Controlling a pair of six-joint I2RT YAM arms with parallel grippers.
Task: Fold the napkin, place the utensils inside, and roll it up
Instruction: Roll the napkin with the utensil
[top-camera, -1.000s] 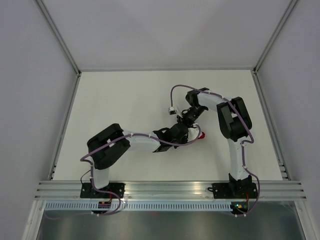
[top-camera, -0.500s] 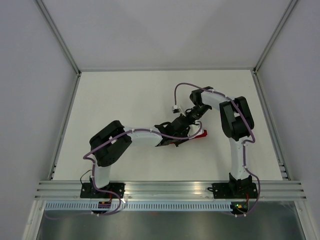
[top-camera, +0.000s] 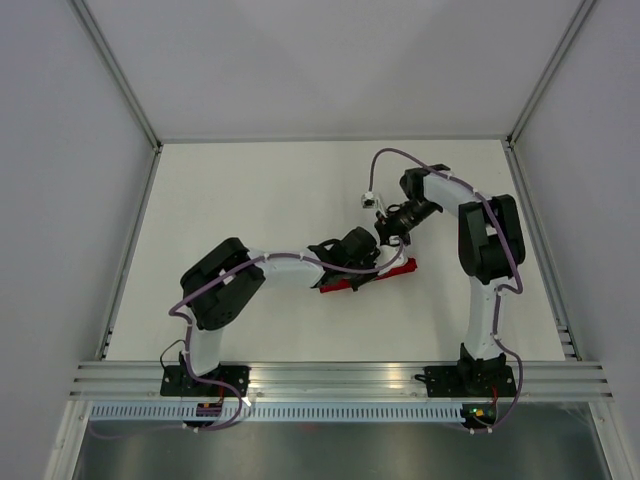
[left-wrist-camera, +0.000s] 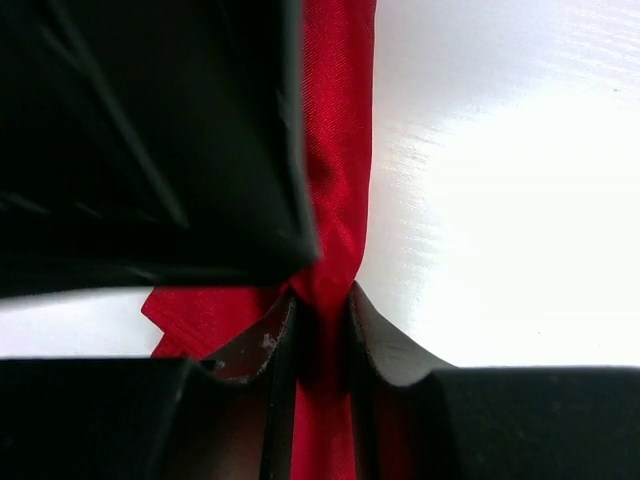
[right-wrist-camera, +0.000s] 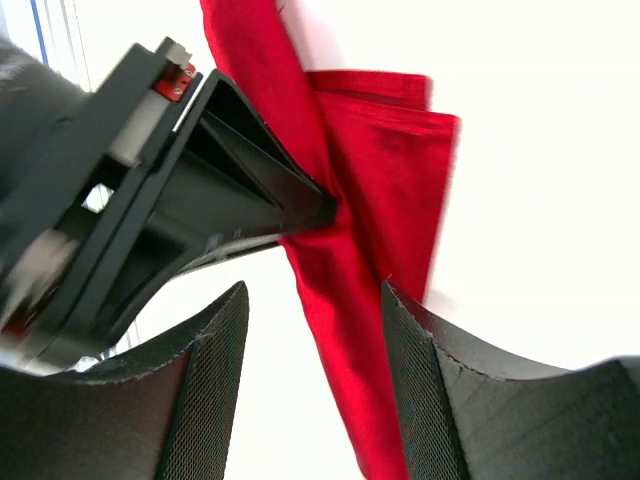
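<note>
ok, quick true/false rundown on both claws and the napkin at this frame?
1. The left claw is shut on the napkin. True.
2. The right claw grips the napkin too. False: its jaws stand open, and the cloth runs loose between its fingers.
3. The napkin lies spread out as a full square. False: it is gathered into a narrow strip.
4. No utensils show in any view. True.
5. The napkin sits in the far left corner of the table. False: it lies right of centre, by the two claws.
</note>
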